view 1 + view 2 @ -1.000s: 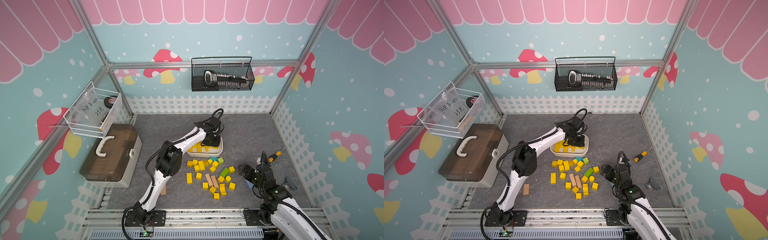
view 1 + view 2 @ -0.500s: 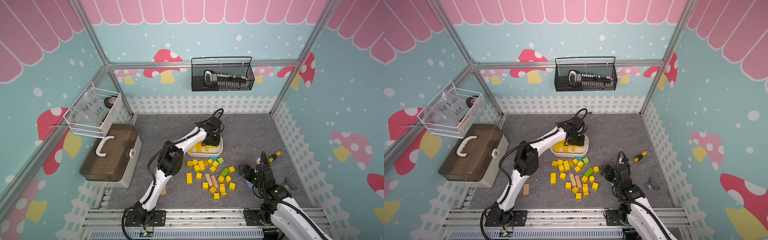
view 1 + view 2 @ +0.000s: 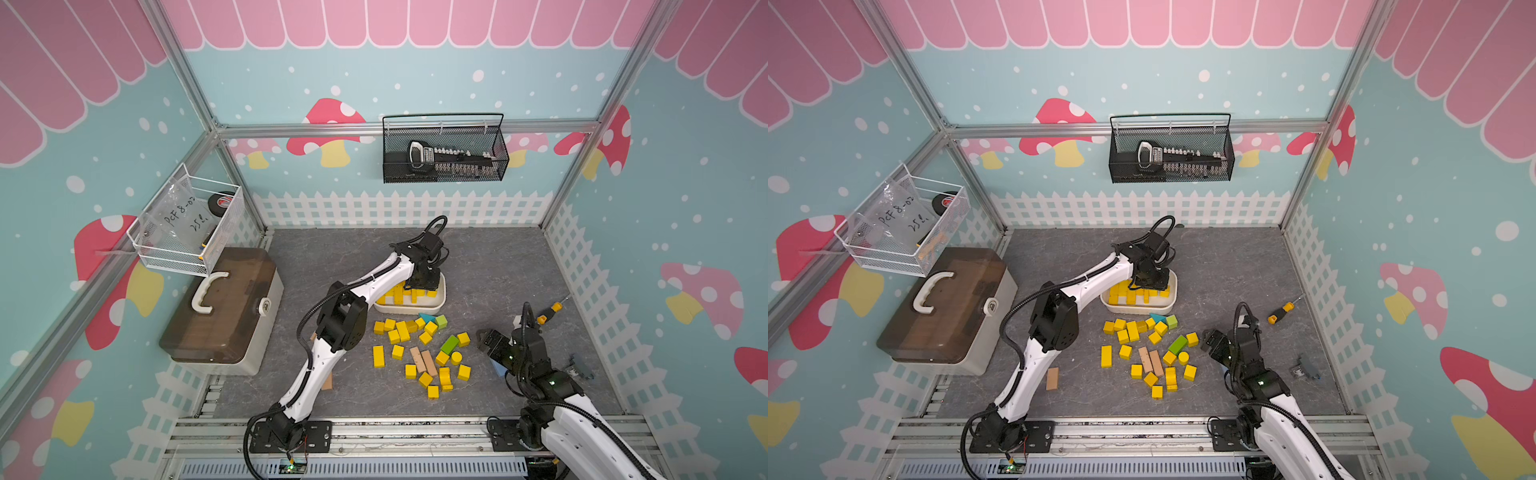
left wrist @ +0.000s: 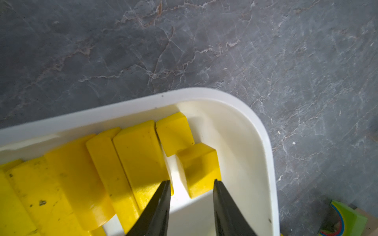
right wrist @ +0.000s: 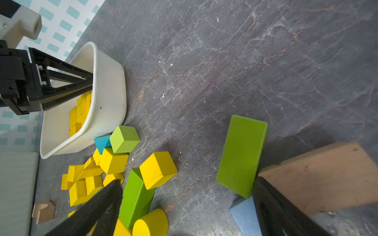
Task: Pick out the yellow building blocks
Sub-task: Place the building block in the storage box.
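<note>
Several yellow building blocks [image 3: 401, 330] [image 3: 1133, 330] lie scattered on the grey floor in front of a white tub [image 3: 415, 309] [image 3: 1142, 309]. More yellow blocks [image 4: 141, 155] lie packed inside the tub [image 4: 263, 130]. My left gripper [image 4: 191, 182] [image 3: 422, 286] reaches down into the tub, jaws a little apart with bare tub floor between them. A yellow cube [image 4: 199, 165] lies loose just past the tips. My right gripper [image 5: 187, 181] [image 3: 488, 338] hangs open over bare floor right of the pile, holding nothing.
A flat green block [image 5: 242, 153], a tan block [image 5: 319, 177] and a blue block [image 5: 244, 214] lie by the right fingers. A green bar [image 3: 449, 344], tan bars [image 3: 422, 360] and a teal wedge [image 3: 426, 318] mix with the pile. Toolbox [image 3: 224, 307] left, screwdriver [image 3: 548, 309] right.
The left gripper's jaws have parted a little inside the tub, and the yellow cube now lies free of them. Neither arm has shifted noticeably.
</note>
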You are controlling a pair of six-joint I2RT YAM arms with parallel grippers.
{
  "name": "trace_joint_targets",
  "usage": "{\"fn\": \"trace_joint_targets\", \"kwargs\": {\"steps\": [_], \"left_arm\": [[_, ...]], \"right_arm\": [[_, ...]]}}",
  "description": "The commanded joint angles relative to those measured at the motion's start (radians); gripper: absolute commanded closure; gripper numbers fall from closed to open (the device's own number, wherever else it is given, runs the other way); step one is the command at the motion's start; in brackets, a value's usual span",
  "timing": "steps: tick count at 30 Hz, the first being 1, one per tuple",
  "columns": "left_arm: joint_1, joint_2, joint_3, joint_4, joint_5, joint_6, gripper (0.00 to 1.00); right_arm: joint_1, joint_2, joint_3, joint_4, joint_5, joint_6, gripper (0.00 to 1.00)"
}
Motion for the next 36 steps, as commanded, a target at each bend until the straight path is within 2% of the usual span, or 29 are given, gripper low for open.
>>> {"fn": "trace_joint_targets", "kwargs": {"steps": [1,8,15,16,18,19,23,26,36], "left_arm": [[0.006,0.030,0.039,-0.028,-0.021,0.003,0.57],[0.004,0.014,0.047,-0.030,-0.018,0.002,0.58],[-0.018,-0.049,0.023,-0.027,0.003,0.014,0.65],[-0.019,-0.053,0.018,-0.028,0.015,0.014,0.69],[-0.018,-0.057,0.007,-0.022,0.047,0.009,0.88],[-0.018,-0.056,-0.001,-0.014,0.067,0.003,0.93],[-0.017,-0.041,-0.006,0.009,0.115,-0.021,0.94],[-0.015,-0.025,0.000,0.024,0.156,-0.043,1.00],[-0.011,0.011,-0.006,0.026,0.202,-0.059,0.98]], "right_arm": [[-0.006,-0.009,-0.009,0.016,0.006,0.014,0.01],[-0.007,-0.010,-0.011,0.016,0.006,0.015,0.01],[-0.007,-0.010,-0.011,0.017,0.005,0.016,0.01],[-0.007,-0.010,-0.011,0.016,0.004,0.016,0.01],[-0.007,-0.012,-0.010,0.017,0.004,0.015,0.01],[-0.007,-0.012,-0.011,0.017,0.003,0.016,0.01],[-0.007,-0.015,-0.011,0.016,0.001,0.015,0.01],[-0.007,-0.018,-0.011,0.015,0.000,0.016,0.01],[-0.008,-0.024,-0.011,0.016,0.000,0.016,0.01]]}}
